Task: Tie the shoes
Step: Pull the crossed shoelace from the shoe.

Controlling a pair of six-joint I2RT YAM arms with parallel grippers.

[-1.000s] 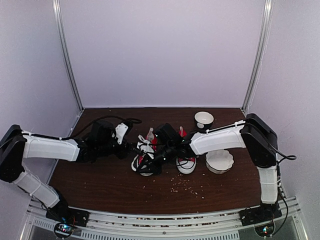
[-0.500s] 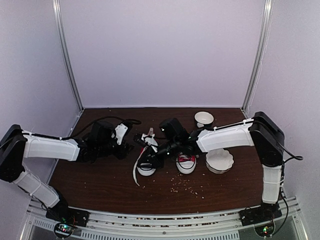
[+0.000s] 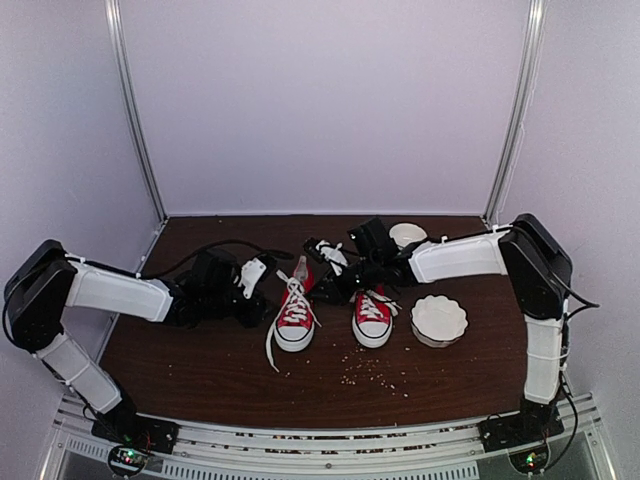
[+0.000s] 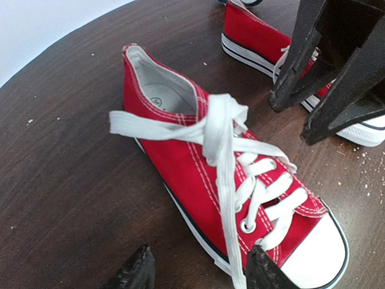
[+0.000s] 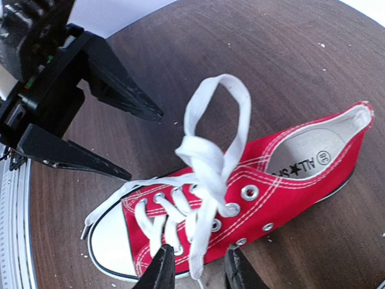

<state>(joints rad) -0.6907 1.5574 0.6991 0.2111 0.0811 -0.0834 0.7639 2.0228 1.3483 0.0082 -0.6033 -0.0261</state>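
Currently both shoes stood upright on the brown table (image 3: 200, 370), side by side, toes toward the arm bases. The left-hand shoe (image 3: 294, 318) sat between the two grippers; the right-hand shoe (image 3: 372, 318) was just beside it, with a gap between them.

Left gripper (image 5: 144, 144): low at the left-hand shoe's outer side, fingers spread, nothing between them. In its own wrist view the two fingertips (image 4: 141, 271) were at the side of the shoe without touching it.

Right gripper (image 4: 290, 123): between the shoes, at the left-hand shoe's inner side, fingers parted and pinching nothing. In its own wrist view a strand of lace hung in the gap between the fingertips but was not clamped.

Lace (image 4: 219, 138) on the left-hand shoe: crossed once in a loose bunch at the top eyelets. One band ran flat out to the side. One loop stood up above the crossing in the right wrist view. One free end trailed along the shoe and onto the table at its near-left side. No finished bow.

Right-hand shoe: laced; whether it was tied could not be told.

Also on the table: small white bowl (image 3: 408, 237) at the back, a scalloped white dish (image 3: 438, 320) right of the shoes, and crumbs (image 3: 375, 372) in front.
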